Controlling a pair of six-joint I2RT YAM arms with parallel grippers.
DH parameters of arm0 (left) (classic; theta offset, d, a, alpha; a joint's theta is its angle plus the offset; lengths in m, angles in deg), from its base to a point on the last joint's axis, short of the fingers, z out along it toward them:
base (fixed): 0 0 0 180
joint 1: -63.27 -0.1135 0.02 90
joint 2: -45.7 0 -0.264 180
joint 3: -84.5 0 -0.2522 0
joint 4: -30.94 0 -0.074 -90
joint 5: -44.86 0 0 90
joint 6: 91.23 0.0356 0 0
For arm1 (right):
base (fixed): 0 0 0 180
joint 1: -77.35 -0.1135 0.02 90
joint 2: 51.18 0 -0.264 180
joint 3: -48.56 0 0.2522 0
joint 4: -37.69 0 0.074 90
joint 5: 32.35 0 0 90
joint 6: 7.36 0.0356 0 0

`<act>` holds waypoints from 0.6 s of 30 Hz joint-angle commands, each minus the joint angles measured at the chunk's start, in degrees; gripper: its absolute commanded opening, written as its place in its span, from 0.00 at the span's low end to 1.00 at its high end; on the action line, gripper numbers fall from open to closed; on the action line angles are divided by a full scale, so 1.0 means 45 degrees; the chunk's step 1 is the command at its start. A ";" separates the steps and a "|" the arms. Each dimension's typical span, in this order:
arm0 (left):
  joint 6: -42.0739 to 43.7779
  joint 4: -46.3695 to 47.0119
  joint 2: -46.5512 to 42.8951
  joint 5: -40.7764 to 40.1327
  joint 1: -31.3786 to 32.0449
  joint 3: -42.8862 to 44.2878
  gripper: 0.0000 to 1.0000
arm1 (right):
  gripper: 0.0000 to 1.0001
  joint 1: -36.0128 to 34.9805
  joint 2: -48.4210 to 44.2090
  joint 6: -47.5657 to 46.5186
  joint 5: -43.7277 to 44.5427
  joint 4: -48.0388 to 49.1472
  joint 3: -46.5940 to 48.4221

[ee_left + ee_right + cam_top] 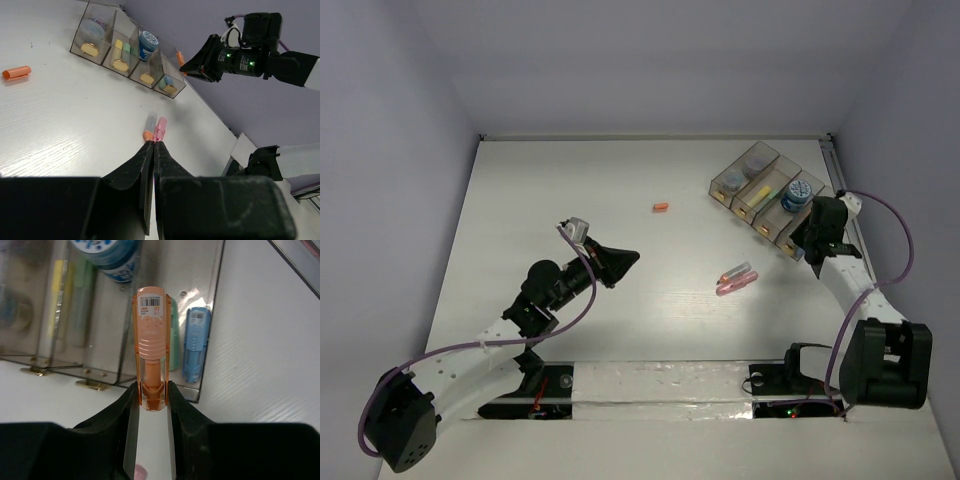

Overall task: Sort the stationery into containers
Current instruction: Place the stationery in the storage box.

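The right claw (150, 390) is closed on an orange stick (150, 340), pinching its lower end between both fingers so that most of the body stands out past the tips. It hangs at the near-right end of the row of bins (724, 185) on the far right of the desk (570, 180). Just behind it, the end bin holds a light-blue stick (196, 342) and a green stick (174, 340). A blue tub (112, 257) sits in the next bin to the left.

The left claw (154, 146) is shut and empty, raised over the middle of the desk. It points toward a pink stick (160, 129) and a clear-capped stick (149, 124) lying side by side, touching, near the middle right. An orange stub (661, 207) lies alone farther off, well apart from the pair.

The held piece looks like a light, stiff shell of smooth plastic. It should not bend or crush, but it is probably slippery. Gripped so near one end, it could swing or slide out. A safer hold would be across the ribbed middle, on the flat sides. The pair on the desk will likely roll or nudge each other, so each is best pinched across its width at mid-length.
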 commanded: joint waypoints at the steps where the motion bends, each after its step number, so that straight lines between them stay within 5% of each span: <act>1: -0.0059 0.0816 -0.0145 0.0179 0.0054 -0.0143 0.02 | 0.00 0.0869 0.0563 0.0215 -0.1118 0.0605 0.0572; 5: -0.0040 0.0835 -0.0106 0.0179 0.0054 -0.0143 0.02 | 0.02 0.1300 0.0876 0.0196 -0.1588 0.0860 0.0552; 13: -0.0079 0.0991 0.0265 0.0277 0.0054 -0.0124 0.02 | 0.64 0.1418 0.0525 0.0001 -0.1062 0.0802 0.0377; 18: -0.0079 0.1031 0.0382 0.0277 0.0054 -0.0124 0.02 | 0.79 0.1418 0.0174 -0.0175 -0.1256 0.0705 0.0298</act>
